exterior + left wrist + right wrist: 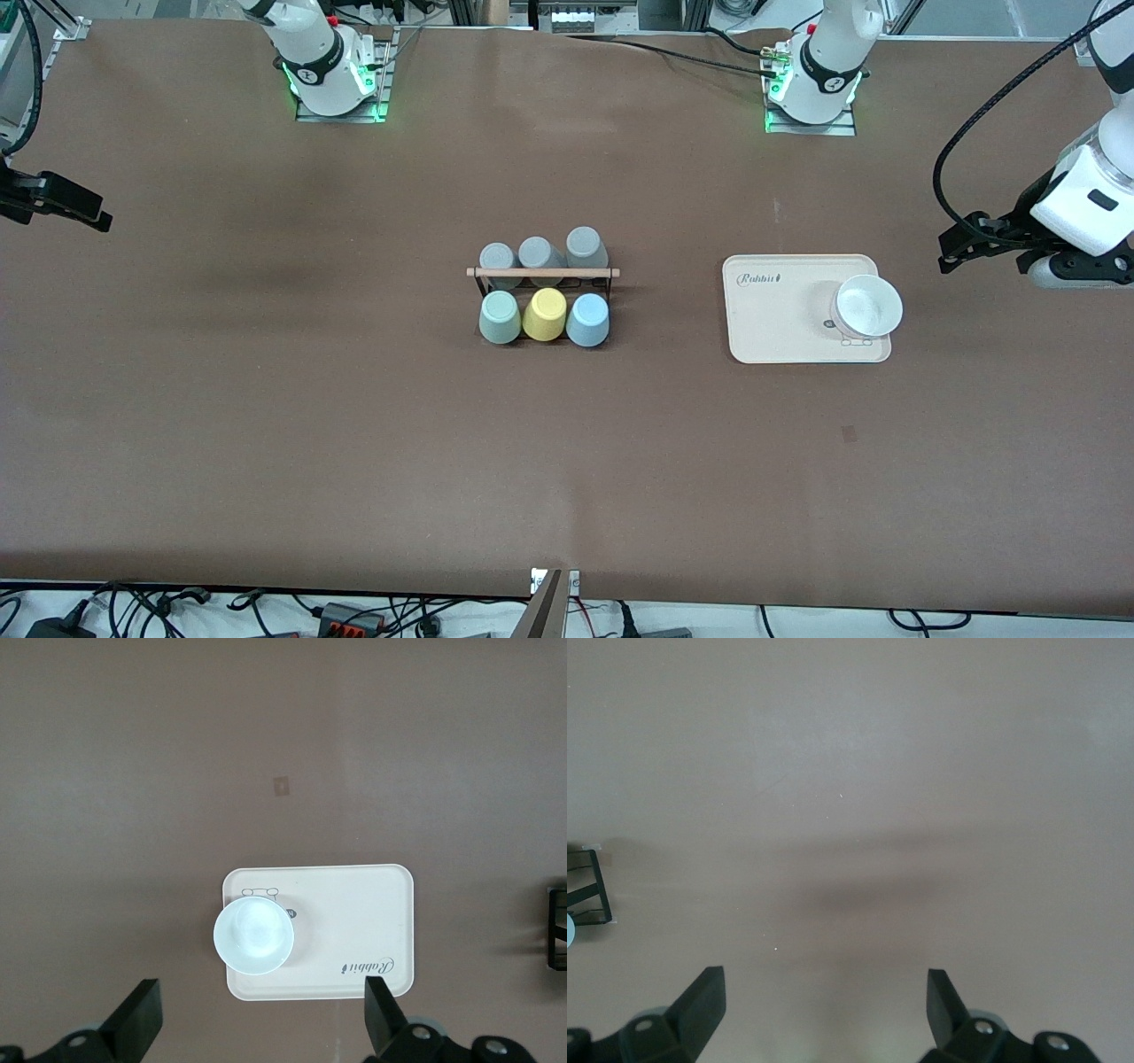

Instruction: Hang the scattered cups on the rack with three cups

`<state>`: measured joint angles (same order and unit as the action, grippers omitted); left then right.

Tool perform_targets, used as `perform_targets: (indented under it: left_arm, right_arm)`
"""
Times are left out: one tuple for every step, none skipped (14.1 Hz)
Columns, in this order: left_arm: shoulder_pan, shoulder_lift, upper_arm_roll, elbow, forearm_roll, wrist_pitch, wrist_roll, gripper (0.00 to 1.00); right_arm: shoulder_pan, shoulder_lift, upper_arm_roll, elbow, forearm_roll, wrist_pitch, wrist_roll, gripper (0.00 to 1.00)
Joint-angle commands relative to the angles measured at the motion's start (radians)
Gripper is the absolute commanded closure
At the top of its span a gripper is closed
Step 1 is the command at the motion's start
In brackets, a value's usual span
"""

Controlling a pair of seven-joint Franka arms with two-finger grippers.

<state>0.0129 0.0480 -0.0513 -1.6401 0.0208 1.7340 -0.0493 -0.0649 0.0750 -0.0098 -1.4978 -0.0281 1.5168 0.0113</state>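
since all six pegs look filled, the hanging job reads as done or nearly so. landmark is the rack (543,276), a small black wire frame with a light wooden rod (543,273) along its top, mid-table.

on the rack's side nearer the front camera sit three upturned cups in a row: sage green cup (500,317) toward the right arm's end, yellow cup (544,315) in the middle, light blue cup (587,320) toward the left arm's end. all three touch or nearly touch each other and sit against the rack frame; whether each is fully seated on a peg i cannot tell from above. on the rack's side farther from the camera, three grey cups (540,254) stand in a matching row.

no cup lies loose on the brown table (266,425). beside the rack toward the left arm's end, well apart from it, is a cream rectangular tray (780,337) with a white bowl (868,307) on it, not part of the job.

left gripper (264,1020) hangs over bare table next to the tray, fingers spread wide, holding nothing. right gripper (824,1010) hangs over bare table well apart from the rack toward the right arm's end, also wide apart and empty. both arms look parked.

judgement: nothing left but maybe a seating check.
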Motion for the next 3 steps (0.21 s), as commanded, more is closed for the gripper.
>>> perform_targets:
  left_arm:
    - [-0.002,-0.008,-0.001,0.008,0.001,-0.01,0.016,0.0]
    - [-0.001,-0.008,-0.001,0.008,0.001,-0.01,0.016,0.0]
    - [-0.001,-0.008,0.001,0.008,0.001,-0.01,0.016,0.0]
  right_arm:
    - [-0.015,0.008,0.014,0.014,0.017,-0.01,-0.022,0.0]
    - [-0.013,0.008,0.016,0.014,0.017,-0.01,-0.021,0.0]
    - [-0.013,0.008,0.017,0.014,0.019,-0.01,-0.019,0.0]
